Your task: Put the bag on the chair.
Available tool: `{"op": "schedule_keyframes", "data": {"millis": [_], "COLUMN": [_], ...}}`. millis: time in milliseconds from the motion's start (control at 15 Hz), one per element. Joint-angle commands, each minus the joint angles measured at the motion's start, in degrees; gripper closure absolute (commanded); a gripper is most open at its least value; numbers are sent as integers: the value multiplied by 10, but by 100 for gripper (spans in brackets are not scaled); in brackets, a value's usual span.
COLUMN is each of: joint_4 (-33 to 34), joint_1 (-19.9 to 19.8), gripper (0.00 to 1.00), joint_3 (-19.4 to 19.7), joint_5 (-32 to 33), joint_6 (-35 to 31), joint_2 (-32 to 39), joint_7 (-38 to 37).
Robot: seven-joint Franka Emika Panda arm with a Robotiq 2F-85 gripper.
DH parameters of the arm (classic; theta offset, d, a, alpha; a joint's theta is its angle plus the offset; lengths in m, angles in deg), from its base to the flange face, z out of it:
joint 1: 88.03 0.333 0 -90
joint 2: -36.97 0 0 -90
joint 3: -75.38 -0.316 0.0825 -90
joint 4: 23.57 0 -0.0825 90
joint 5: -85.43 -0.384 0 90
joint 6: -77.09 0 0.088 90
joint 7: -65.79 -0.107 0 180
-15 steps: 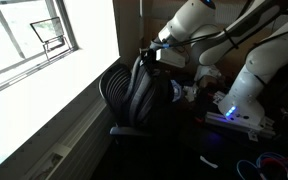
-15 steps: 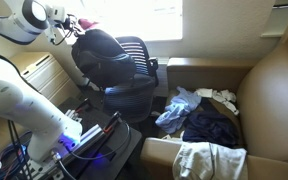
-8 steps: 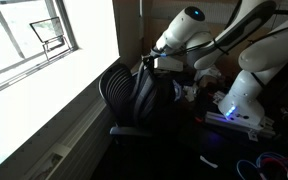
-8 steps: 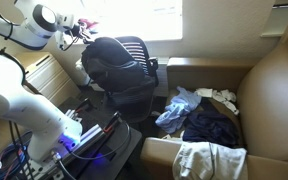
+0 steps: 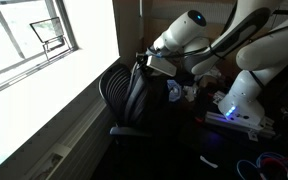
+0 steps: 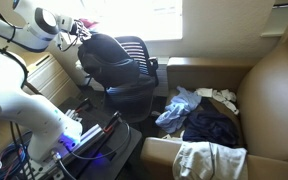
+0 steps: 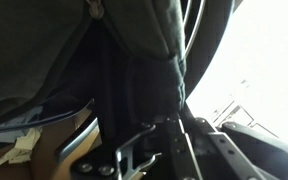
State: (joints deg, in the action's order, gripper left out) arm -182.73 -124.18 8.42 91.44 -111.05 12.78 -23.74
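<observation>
There is one black bag (image 6: 104, 58) and one black chair (image 6: 136, 96). The bag stands up tall over the chair's seat, right against the chair's back. I cannot tell if it sits on the seat. One white robot arm (image 5: 189, 28) reaches to the top of the bag. Its one gripper (image 5: 144, 59) is right at the bag's top. The wrist view shows the jaws nearly shut on the bag's cloth. One brown sofa (image 6: 276, 85) has a pile of clothes (image 6: 209, 122) on it.
</observation>
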Motion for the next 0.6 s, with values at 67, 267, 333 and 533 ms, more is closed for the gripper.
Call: {"op": "schedule_keyframes", "data": {"millis": [67,267,333,533], "joint_4": [39,34,34,20], "joint_1": [-150,-131,-127,-119], "gripper": [98,92,92,98], "joint_3": [-190,-178,-177,-164], "joint_5": [-66,-61,-61,-68], "joint_6": [-92,-70,-65,-94], "joint_2": [-57,-28,-29,-41], "joint_7": [-105,-87,-87,-92]}}
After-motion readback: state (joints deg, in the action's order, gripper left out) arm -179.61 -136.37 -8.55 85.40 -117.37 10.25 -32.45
